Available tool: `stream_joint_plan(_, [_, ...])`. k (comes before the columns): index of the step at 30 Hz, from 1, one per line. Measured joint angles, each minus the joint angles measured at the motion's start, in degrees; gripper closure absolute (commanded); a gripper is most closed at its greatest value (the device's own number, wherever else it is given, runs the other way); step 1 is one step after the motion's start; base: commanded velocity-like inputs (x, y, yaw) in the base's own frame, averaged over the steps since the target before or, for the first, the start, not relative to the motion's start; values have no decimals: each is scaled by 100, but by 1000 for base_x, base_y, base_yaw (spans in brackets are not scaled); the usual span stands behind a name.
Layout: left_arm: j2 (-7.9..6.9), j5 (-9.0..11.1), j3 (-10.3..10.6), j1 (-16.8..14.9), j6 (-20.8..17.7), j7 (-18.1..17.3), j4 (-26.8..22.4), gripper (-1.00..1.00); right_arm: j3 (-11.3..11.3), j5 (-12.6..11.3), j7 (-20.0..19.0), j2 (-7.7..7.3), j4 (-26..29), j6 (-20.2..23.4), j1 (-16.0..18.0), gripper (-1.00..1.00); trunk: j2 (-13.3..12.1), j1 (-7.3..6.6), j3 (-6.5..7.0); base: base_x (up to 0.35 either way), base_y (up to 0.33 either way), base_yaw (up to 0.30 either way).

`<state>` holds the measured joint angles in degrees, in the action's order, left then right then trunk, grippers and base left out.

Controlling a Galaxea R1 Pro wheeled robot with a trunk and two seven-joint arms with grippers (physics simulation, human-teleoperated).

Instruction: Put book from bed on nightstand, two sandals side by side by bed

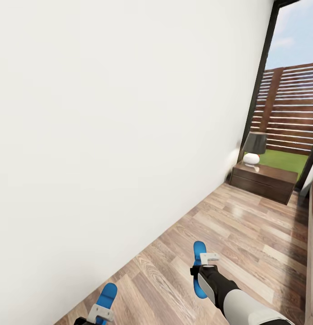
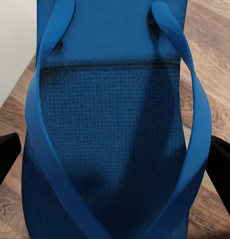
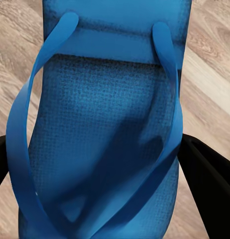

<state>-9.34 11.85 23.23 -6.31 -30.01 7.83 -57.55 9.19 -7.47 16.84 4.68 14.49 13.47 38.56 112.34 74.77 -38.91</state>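
Each gripper holds one bright-blue sandal above the wood-plank floor. In the head view, the left gripper (image 1: 99, 312) at the bottom edge is shut on a sandal (image 1: 107, 292) whose tip points forward, close to the white wall. The right gripper (image 1: 204, 267) is shut on the other sandal (image 1: 199, 251) further right. In the left wrist view, that sandal (image 2: 115, 114) with its straps lies between the black fingers (image 2: 5, 154). In the right wrist view, the other sandal (image 3: 102, 124) sits between the black fingers (image 3: 207, 184). The book is out of view.
A large white wall (image 1: 106, 135) runs along the left. A dark-brown nightstand (image 1: 263, 181) with a dark-shaded lamp (image 1: 254, 147) stands far ahead by the black-framed window. A pale brown strip (image 1: 312, 253) at the right border may be the bed's edge. Plank floor (image 1: 246, 230) lies between.
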Motion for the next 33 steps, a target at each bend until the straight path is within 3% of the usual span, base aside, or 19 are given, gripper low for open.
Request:
stream_joint_plan(20, [-5, 6, -2, -3, 32, -6, 201, 100, 9, -1, 0, 23, 0, -5, -4, 100, -802, -439, 359, 0, 0, 0])
stream_joint_plan(28, [6, 7, -1, -16, 469, -9, 731, 100, 9, -2, -5, 21, -1, -5, -6, 100, -1123, -615, 503, 0, 0, 0])
stream_joint_plan(33, [4, 7, 0, -22, 536, -9, 846, 100, 10, -4, -8, 17, -1, -5, -5, 100, -1324, -725, 593, 0, 0, 0])
